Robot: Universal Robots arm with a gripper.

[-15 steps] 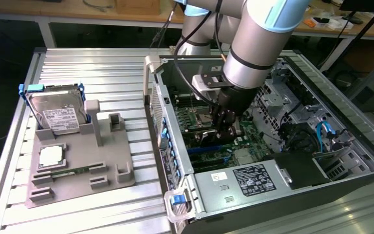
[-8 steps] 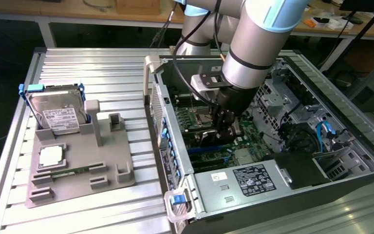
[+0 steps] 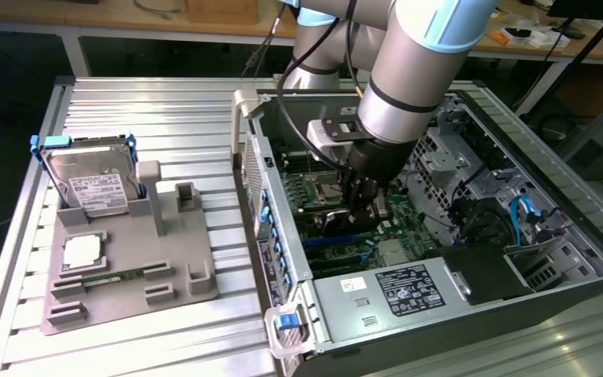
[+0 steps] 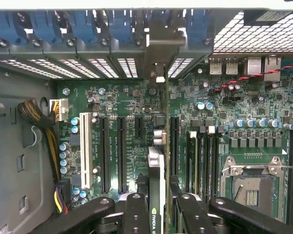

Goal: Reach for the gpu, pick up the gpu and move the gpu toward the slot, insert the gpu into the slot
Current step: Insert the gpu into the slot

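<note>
The pincer (image 4: 158,210) is clamped shut on the graphics card (image 4: 157,165). The card stands edge-on inside the computer case (image 3: 280,263), over the motherboard (image 4: 112,97) and just by the blue slot (image 3: 325,240).

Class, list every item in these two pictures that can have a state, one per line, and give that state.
gpu: held on edge over the motherboard; whether it is seated cannot be told.
gripper: shut on the gpu.
computer case: side open.
processor socket: empty.
hard drive: upright in the grey holder.
memory stick: standing on its long edge in the holder.
</note>
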